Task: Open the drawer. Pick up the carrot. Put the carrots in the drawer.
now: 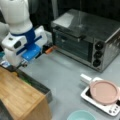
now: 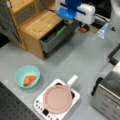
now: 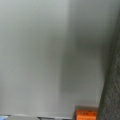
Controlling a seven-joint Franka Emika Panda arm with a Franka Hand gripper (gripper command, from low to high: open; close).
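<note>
In both front views the grey drawer (image 2: 53,41) (image 1: 37,86) stands pulled out of the wooden cabinet (image 2: 37,22), with a green oblong item (image 2: 61,30) lying in its dark interior. The orange carrot (image 2: 29,80) lies in a teal bowl (image 2: 27,75) on the table, far from the arm. My gripper (image 2: 82,28) (image 1: 49,50), white and blue with orange-tipped fingers, hangs over the table just past the drawer's end, beside the cabinet. The wrist view shows grey tabletop, a dark strip down the right side and one orange fingertip (image 3: 86,115) at the bottom edge.
A silver toaster oven (image 1: 85,37) (image 2: 107,92) stands on the table. A white hotplate (image 2: 40,106) (image 1: 110,108) carries a pink pan (image 2: 57,98) (image 1: 103,92). The teal bowl's rim (image 1: 81,115) shows at a front view's bottom.
</note>
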